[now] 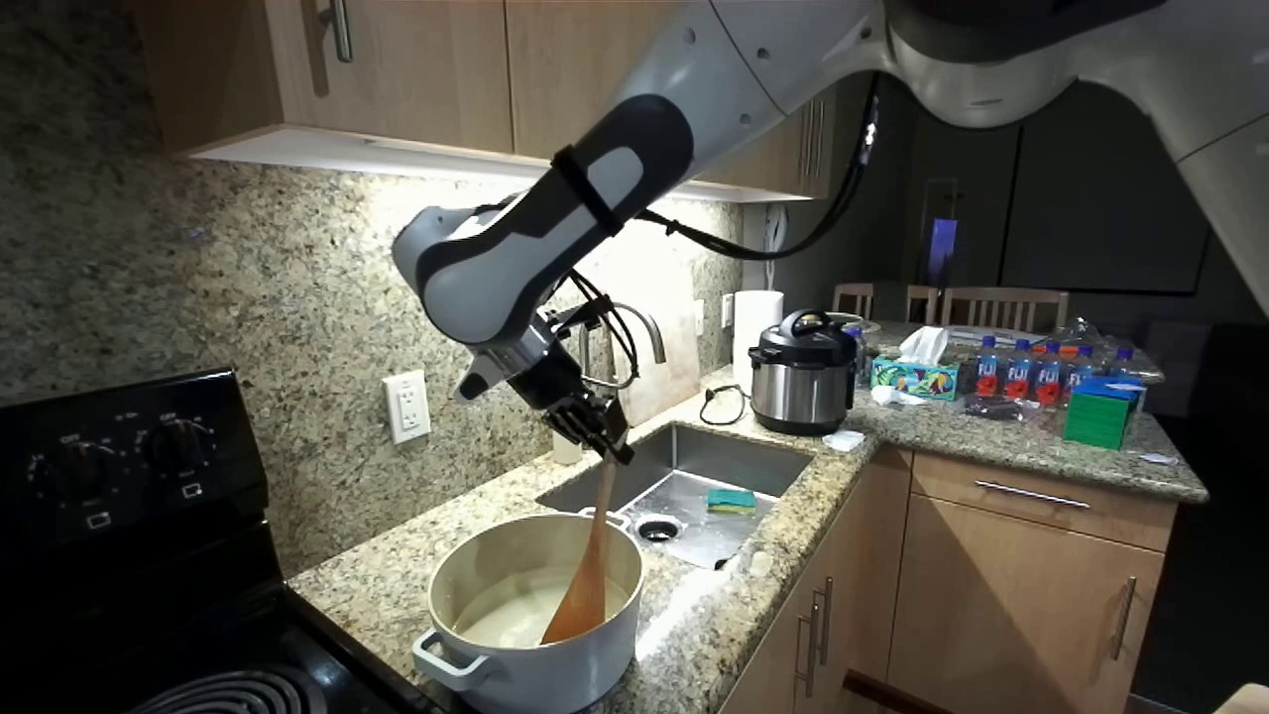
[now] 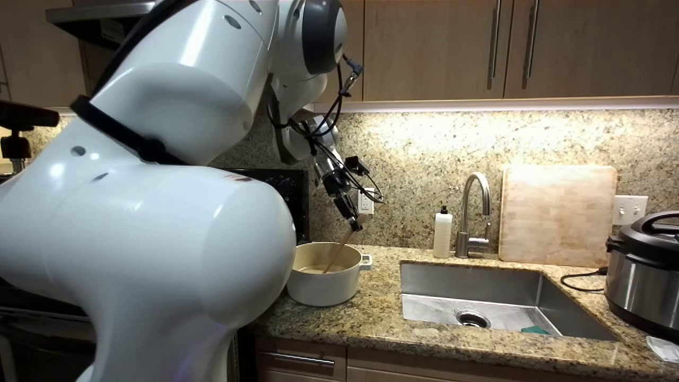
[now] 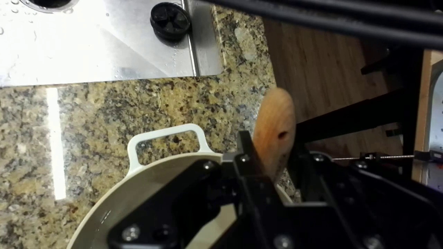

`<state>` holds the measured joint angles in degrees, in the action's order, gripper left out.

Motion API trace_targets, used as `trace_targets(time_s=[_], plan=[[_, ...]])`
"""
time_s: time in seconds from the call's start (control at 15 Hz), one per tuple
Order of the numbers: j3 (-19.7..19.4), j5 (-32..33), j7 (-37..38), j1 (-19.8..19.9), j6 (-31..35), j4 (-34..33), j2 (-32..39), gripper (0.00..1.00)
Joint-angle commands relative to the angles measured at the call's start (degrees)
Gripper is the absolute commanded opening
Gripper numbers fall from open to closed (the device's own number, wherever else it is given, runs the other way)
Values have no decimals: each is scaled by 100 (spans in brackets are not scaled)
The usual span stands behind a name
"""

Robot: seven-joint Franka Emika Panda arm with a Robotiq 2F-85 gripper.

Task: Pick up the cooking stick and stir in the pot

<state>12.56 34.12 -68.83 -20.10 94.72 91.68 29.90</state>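
Note:
My gripper is shut on the upper end of the cooking stick, a light-brown wooden spatula. It slants down into the pot, its broad end inside against pale contents. In an exterior view the pot appears round and cream-white with small side handles, and the gripper stands above its rim on the sink side. From the wrist view, the handle end of the cooking stick, with a small hole, pokes out between the fingers of my gripper. The fingers hide the stick's lower part there.
A black stove borders the pot on one side. On the other is a steel sink with a faucet and soap bottle behind. A sponge lies in the sink; a dark lidded cooker stands beyond it.

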Motion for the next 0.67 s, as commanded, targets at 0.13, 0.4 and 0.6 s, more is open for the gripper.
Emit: trace_targets(time_s=[0.13, 0.4, 0.6], plan=[[113, 374, -112, -242, -40, -319, 468, 7], [78, 371, 98, -236, 73, -662, 617, 7], [24, 304, 237, -187, 90, -877, 694, 7]])
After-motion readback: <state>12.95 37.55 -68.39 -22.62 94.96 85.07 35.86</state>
